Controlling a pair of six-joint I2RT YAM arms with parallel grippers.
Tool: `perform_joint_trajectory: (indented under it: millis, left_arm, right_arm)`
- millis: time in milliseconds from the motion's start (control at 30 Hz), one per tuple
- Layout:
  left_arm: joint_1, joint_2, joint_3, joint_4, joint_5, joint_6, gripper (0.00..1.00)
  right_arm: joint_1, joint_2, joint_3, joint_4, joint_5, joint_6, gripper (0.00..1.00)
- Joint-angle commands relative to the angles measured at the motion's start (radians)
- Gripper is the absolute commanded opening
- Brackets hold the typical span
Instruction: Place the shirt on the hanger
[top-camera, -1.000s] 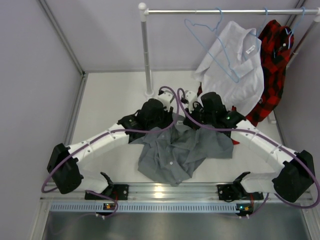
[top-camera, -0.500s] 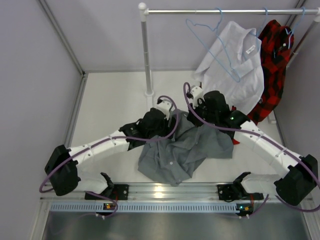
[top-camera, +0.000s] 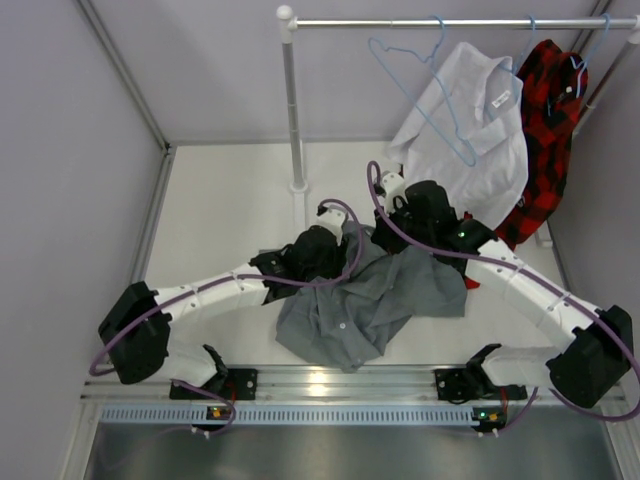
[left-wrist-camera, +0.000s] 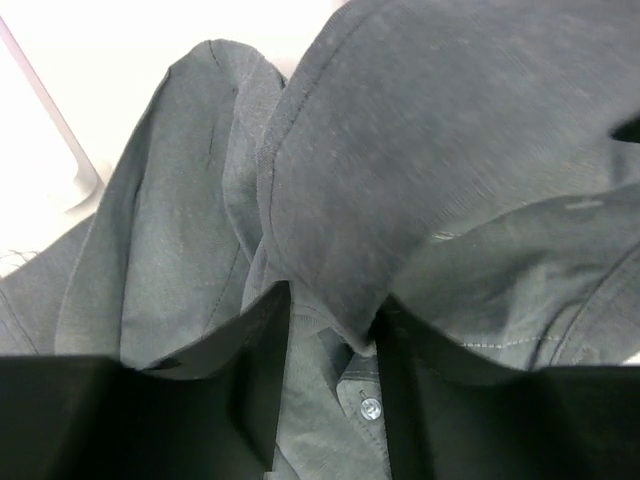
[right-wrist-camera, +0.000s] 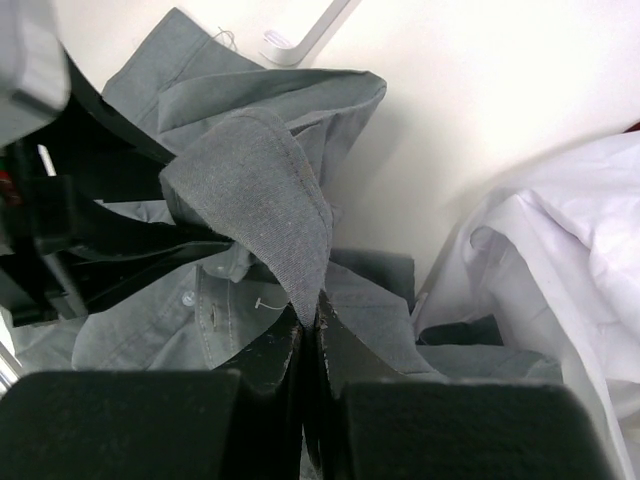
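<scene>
Table (top-camera: 220, 210): white surface, bare at the left side.
Left arm (top-camera: 215, 292): reaches from the near-left corner to the table's centre, wrist over the upper left edge of the cloth.
Rack post (top-camera: 292, 110): upright behind the centre, carrying the rail (top-camera: 400, 22) along the top.
Left gripper (left-wrist-camera: 335, 320): fingers (left-wrist-camera: 262, 375) stand apart, one on either side of a stitched fold of grey cloth that fills the gap; a pinch on the cloth cannot be confirmed.
Shirt (top-camera: 370, 300): grey, lying crumpled on the table between the two arms, near the front edge, with its upper part lifted toward the grippers. A button shows in the left wrist view. Not on the hanger.
Right gripper (right-wrist-camera: 310, 330): fingers pressed together, clamped on the tip of a collar fold of the shirt, which stands up from the jaws.
Hanger (top-camera: 420, 101): light-blue wire, hooked on the rail, tilted, its lower end across the front of the white shirt; well apart from the grey shirt.
White shirt (top-camera: 475, 130): hanging from the rail, right of centre.
Plaid shirt (top-camera: 548, 120): red and black, hanging just beside the white one, far right.
Right arm (top-camera: 530, 290): runs from the near-right corner to the shirt's upper edge.
</scene>
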Motion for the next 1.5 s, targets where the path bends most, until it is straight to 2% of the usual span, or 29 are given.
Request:
perform_joint_trajectory:
  millis: [0,67,267,333,400,500,600,667,800,933,1033,1167,1367,1467]
  left_arm:
    - [0.001,0.019,0.044,0.069,-0.016,-0.011,0.36]
    - [0.001,0.020,0.043,0.075,-0.005,-0.019,0.27]
    - [0.001,0.011,0.024,0.106,-0.057,-0.029,0.14]
    - [0.001,0.006,0.026,0.109,-0.053,-0.023,0.00]
    - [0.001,0.000,0.039,0.107,-0.063,-0.006,0.00]
    - [0.001,-0.038,0.084,0.016,-0.115,0.007,0.00]
    - [0.001,-0.063,0.156,-0.184,-0.134,0.063,0.00]
    - [0.001,-0.075,0.211,-0.306,-0.091,0.083,0.00]
    - [0.001,-0.113,0.222,-0.397,0.016,0.066,0.00]
    - [0.001,-0.122,0.224,-0.463,0.042,0.055,0.00]
    - [0.001,-0.113,0.234,-0.517,0.090,0.073,0.00]
    - [0.001,-0.113,0.233,-0.566,0.228,0.119,0.00]
    - [0.001,-0.161,0.227,-0.610,0.153,0.107,0.00]
    - [0.001,-0.165,0.250,-0.623,0.112,0.106,0.00]
  right_arm:
    - [-0.015,-0.043,0.034,0.004,-0.021,0.013,0.00]
    - [-0.015,-0.042,0.031,0.004,-0.009,0.018,0.00]
    - [-0.015,-0.049,0.020,0.024,-0.075,0.036,0.00]
    - [-0.015,-0.051,0.019,0.026,-0.079,0.038,0.00]
    - [-0.015,-0.049,0.014,0.026,-0.063,0.039,0.00]
    - [-0.021,-0.034,0.007,0.023,-0.021,0.044,0.00]
    - [-0.041,0.000,0.007,0.021,0.006,0.076,0.00]
    - [-0.041,0.018,0.014,0.023,0.022,0.092,0.00]
    - [-0.041,0.021,0.045,0.027,0.051,0.130,0.02]
    - [-0.041,-0.005,0.054,0.020,0.048,0.133,0.05]
    - [-0.041,-0.015,0.056,-0.003,0.062,0.124,0.04]
    - [-0.041,-0.008,0.063,-0.049,0.177,0.101,0.00]
    - [-0.043,-0.009,0.068,-0.059,0.201,0.098,0.00]
    - [-0.041,-0.009,0.066,-0.046,0.091,0.087,0.02]
